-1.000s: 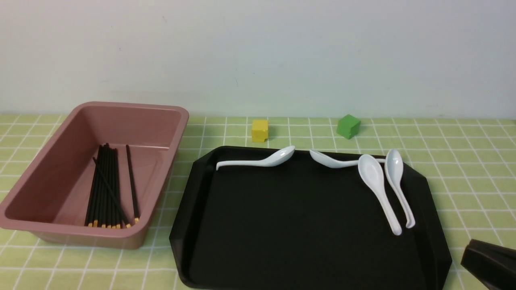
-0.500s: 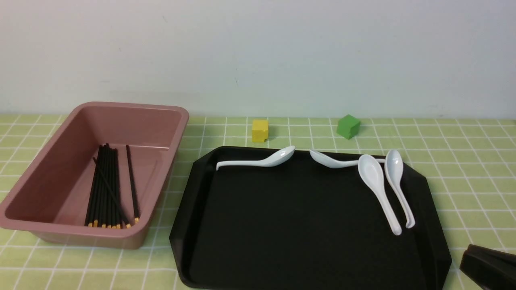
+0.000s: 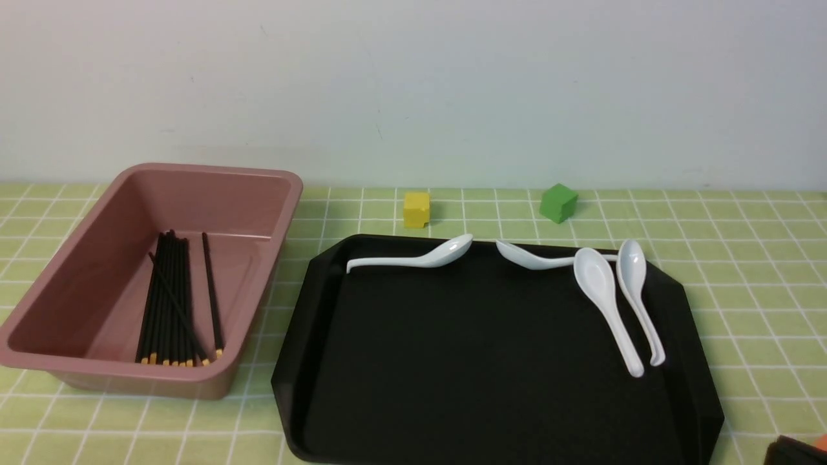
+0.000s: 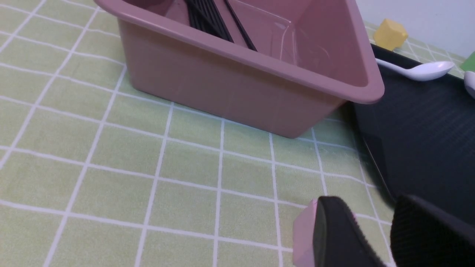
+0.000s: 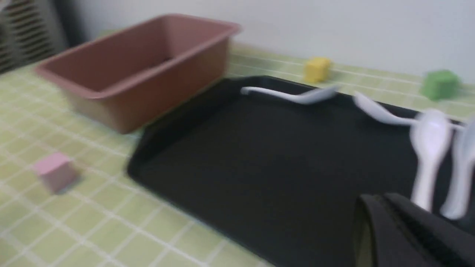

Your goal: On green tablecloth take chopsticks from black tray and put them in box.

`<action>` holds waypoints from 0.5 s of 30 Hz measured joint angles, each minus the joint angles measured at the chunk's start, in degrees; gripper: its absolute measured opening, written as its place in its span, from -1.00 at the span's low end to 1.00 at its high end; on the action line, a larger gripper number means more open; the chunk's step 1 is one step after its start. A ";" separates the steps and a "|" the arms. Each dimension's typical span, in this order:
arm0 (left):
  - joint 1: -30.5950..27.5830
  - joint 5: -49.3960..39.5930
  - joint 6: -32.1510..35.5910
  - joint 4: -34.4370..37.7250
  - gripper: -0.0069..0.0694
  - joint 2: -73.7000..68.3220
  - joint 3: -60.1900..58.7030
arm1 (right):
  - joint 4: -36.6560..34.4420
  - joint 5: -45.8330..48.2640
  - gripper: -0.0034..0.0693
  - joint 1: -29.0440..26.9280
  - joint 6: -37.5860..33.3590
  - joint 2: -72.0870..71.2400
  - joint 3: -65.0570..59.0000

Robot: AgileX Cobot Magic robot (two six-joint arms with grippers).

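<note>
At the far side I see a plain pale wall (image 3: 413, 84), bare and softly, evenly lit. In the right wrist view, a blurred dark slatted thing (image 5: 22, 29) stands near it.

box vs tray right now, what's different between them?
Depth: the box is deep-walled, the tray is flat with a low rim. Colour: the box is pink-brown, the tray matte black. Contents: the box holds the chopsticks, while the tray holds only four white spoons. Both are roughly rectangular and sit side by side on the green cloth.
</note>
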State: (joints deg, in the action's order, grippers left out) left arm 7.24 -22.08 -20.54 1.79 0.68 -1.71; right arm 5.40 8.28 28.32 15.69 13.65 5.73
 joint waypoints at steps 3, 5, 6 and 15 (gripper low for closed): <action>0.00 0.00 0.00 0.00 -0.19 0.00 0.00 | -0.89 1.37 -0.78 -5.93 0.00 -2.54 -2.17; 0.00 0.00 0.00 0.00 -0.19 0.00 0.00 | -1.59 3.14 -0.78 -10.24 0.00 -5.58 -3.85; 0.00 0.00 0.00 0.00 -0.19 0.00 0.00 | -1.72 3.76 -0.78 -11.86 0.00 -6.62 -4.34; 0.00 0.00 0.00 0.00 -0.19 0.00 0.00 | -1.77 11.35 -0.74 -20.07 0.00 -13.89 -7.04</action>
State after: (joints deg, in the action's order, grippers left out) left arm 7.24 -22.08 -20.54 1.79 0.68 -1.71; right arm 3.63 19.63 8.25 15.69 -0.24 -1.32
